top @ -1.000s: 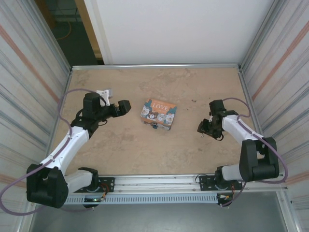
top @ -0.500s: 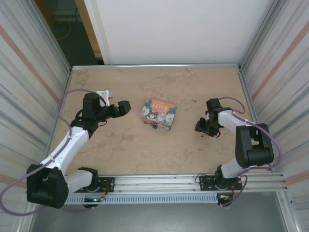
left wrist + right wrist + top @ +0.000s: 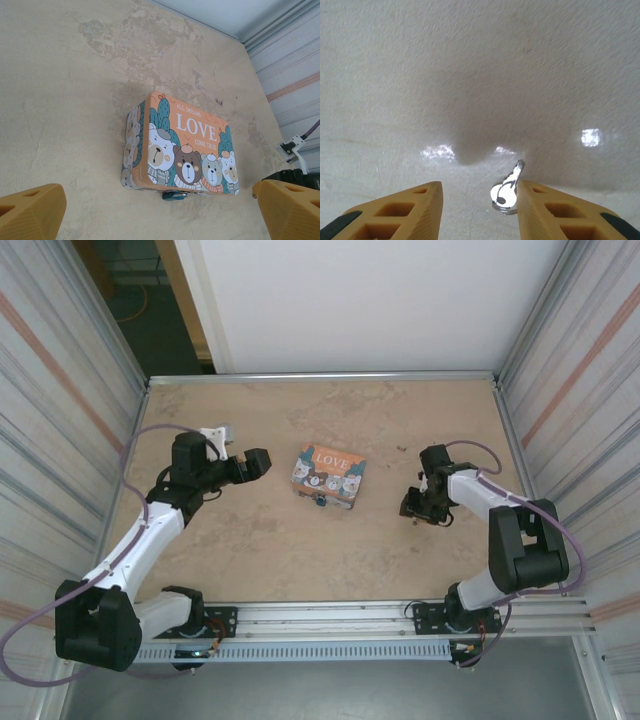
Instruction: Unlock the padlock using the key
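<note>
Flat silvery key [image 3: 506, 191] on mottled tabletop [image 3: 470, 75] — right claw [image 3: 479, 187] agape astride it, left claw [image 3: 258, 461] spread wide.

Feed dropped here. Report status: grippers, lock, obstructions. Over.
Left gripper open, facing tin. Right gripper open, straddling key on table. Padlock at tin's front, untouched. No obstruction seen.

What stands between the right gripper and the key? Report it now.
Nothing visible does. In the right wrist view the key lies on the bare table inside the right gripper, between its two fingers and close to the one at the picture's right. The jaws stand apart around it.
</note>
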You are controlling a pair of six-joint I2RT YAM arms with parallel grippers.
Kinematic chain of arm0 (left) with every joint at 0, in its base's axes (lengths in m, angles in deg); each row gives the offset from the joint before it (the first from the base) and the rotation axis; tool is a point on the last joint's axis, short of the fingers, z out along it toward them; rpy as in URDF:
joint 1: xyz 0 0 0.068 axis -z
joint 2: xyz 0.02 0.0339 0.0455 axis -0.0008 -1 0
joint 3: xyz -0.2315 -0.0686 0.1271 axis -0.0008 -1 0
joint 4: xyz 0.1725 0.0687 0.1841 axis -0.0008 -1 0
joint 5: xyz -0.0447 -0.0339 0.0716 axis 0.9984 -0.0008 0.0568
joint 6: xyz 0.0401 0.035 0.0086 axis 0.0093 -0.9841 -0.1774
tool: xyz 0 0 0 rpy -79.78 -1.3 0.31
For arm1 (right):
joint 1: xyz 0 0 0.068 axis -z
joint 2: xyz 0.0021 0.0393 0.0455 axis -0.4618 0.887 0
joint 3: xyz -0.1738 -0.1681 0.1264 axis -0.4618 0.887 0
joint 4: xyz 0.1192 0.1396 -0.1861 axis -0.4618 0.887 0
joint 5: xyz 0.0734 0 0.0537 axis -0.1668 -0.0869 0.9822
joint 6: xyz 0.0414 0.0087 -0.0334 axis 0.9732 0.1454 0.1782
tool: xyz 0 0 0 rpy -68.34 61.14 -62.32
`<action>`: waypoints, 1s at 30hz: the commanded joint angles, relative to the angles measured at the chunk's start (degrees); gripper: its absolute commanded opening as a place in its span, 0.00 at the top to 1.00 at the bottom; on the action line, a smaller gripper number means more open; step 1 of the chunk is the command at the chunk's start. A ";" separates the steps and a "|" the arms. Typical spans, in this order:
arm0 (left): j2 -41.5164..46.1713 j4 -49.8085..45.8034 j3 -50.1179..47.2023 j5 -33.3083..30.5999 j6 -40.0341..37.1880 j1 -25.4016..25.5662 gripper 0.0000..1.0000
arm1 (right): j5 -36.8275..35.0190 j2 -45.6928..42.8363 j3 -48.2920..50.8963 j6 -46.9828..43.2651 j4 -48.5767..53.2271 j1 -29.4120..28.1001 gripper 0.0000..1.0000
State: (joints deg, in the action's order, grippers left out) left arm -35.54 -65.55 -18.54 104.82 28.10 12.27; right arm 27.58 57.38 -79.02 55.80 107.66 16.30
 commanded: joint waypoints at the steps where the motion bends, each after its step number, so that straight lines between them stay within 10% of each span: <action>1: 0.81 -0.59 -0.59 1.04 -1.21 -0.54 0.01 | -1.49 -1.89 -0.39 0.43 4.18 -1.57 0.60; 30: 0.19 -0.79 -0.44 1.24 -1.46 -0.80 0.01 | -7.52 3.57 -3.71 1.11 6.68 -3.28 0.75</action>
State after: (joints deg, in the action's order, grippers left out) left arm -35.56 -65.98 -18.54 105.28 27.66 11.90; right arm 21.22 59.78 -81.27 56.02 113.21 13.70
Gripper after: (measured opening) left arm 0.987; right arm 0.262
